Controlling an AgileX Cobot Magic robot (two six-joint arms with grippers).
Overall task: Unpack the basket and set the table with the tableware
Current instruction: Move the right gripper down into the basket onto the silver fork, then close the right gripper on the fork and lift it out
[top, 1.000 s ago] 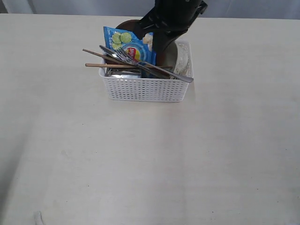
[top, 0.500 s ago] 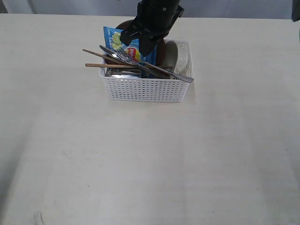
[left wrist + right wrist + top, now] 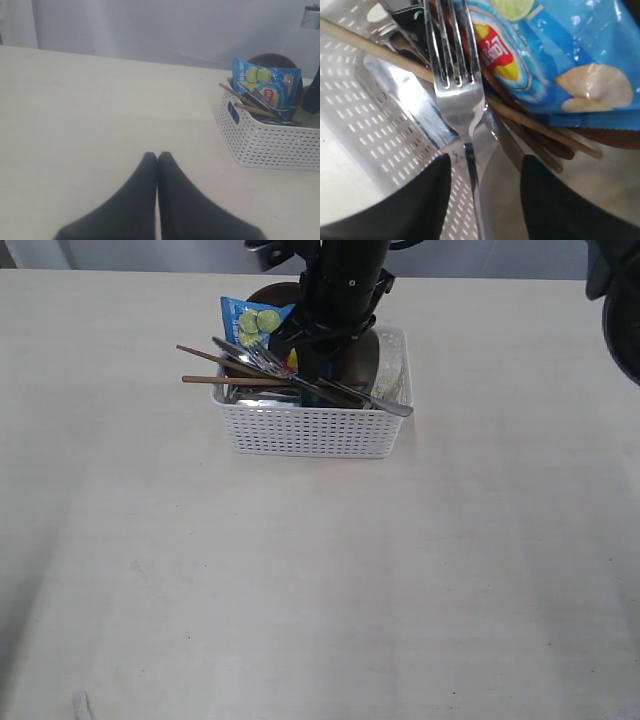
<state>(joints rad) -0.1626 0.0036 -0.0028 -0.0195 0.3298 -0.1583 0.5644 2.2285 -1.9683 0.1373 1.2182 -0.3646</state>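
Observation:
The white basket (image 3: 310, 430) stands at the far middle of the table (image 3: 320, 580), packed with tableware. A steel fork (image 3: 262, 360) and knife (image 3: 385, 403) lie slanted across its top. Wooden chopsticks (image 3: 215, 379) stick out to the left, a brown plate (image 3: 265, 295) stands at the back, and an off-white bowl (image 3: 390, 365) sits at the right end. My right gripper (image 3: 318, 358) reaches down into the basket, open, its fingers (image 3: 420, 200) straddling the fork (image 3: 455, 95) handle without touching it. My left gripper (image 3: 157, 156) hovers shut and empty over bare table, well apart from the basket (image 3: 265, 140).
A blue chip bag (image 3: 250, 320) leans against the plate inside the basket, close beside my right gripper; it also fills the upper right of the right wrist view (image 3: 560, 60). A chopstick (image 3: 395, 60) crosses under the fork. A dark piece of arm hardware (image 3: 615, 290) hangs at the far right.
My right gripper has opened, swung round over the basket and come down over the fork. Nothing in the basket has moved.

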